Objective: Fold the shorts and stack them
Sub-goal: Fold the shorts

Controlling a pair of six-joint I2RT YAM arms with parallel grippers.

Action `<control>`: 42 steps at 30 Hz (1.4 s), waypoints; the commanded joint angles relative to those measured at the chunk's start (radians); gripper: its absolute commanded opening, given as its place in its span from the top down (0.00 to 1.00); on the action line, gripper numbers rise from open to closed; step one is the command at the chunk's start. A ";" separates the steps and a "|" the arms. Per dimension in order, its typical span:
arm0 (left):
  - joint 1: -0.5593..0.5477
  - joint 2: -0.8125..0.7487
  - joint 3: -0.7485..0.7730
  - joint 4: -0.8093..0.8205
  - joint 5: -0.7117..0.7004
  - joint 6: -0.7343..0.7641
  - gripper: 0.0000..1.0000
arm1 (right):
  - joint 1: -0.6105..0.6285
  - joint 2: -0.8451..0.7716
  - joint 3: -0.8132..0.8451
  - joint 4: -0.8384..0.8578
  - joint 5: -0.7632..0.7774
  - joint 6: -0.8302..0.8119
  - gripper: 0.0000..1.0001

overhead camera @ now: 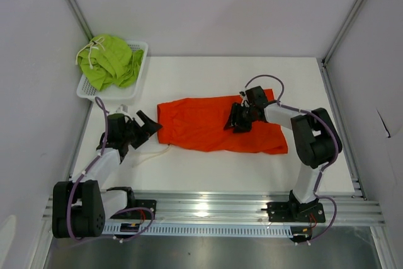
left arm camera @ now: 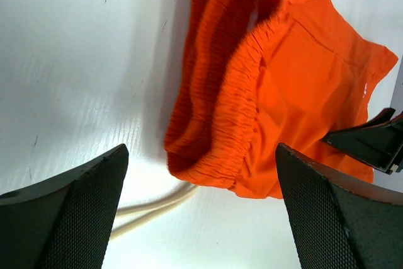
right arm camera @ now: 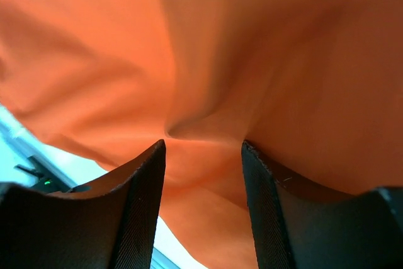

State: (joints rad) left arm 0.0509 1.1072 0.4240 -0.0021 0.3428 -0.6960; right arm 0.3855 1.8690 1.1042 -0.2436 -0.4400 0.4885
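Two pairs of shorts, listed with their surroundings.

Orange shorts (overhead camera: 214, 127): spread flat across the middle of the white table (overhead camera: 208, 168), lying lengthwise left to right, lightly wrinkled. Gathered elastic waistband (left arm camera: 239, 99) at the left end, gaping slightly. White drawstring (overhead camera: 151, 154) trailing off that end onto the bare tabletop.

Lime green shorts (overhead camera: 110, 61): crumpled in a heap inside the white mesh basket (overhead camera: 140, 47) at the far left corner of the table, white cord showing on top. Well apart from the orange pair.

Left gripper (overhead camera: 151, 127): jaws spread as wide as they go, nothing between them. Positioned just beside the waistband end of the orange shorts and above the drawstring; not touching the cloth as far as the wrist view shows.

Right gripper (overhead camera: 238, 121): lowered onto the right half of the orange shorts, fingers (right arm camera: 135, 206) partly apart. Orange fabric filling the gap, with a pucker of cloth running down between the tips. Jaws opening, not clamped on that fold.
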 commanded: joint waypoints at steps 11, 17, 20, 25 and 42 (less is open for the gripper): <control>0.003 -0.009 -0.034 0.094 0.102 0.016 0.01 | -0.194 -0.312 -0.228 -0.290 0.435 -0.057 0.42; -0.043 -0.021 -0.030 0.123 0.148 0.023 0.01 | -0.064 -0.497 -0.161 -0.287 0.443 -0.060 0.35; -0.089 -0.040 -0.031 0.126 0.145 0.021 0.01 | 0.076 -0.560 -0.113 -0.260 0.498 -0.077 0.29; -0.095 -0.038 -0.047 0.140 0.145 0.016 0.01 | 0.306 -0.559 -0.089 -0.194 0.596 -0.183 0.25; -0.072 -0.059 -0.053 0.117 0.202 -0.010 0.01 | 0.813 -0.337 -0.116 0.029 1.115 -0.628 0.00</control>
State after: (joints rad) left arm -0.0341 1.0809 0.3721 0.0998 0.5091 -0.6994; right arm 1.1770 1.5047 0.9615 -0.2733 0.5678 -0.0406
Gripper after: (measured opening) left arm 0.991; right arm 0.972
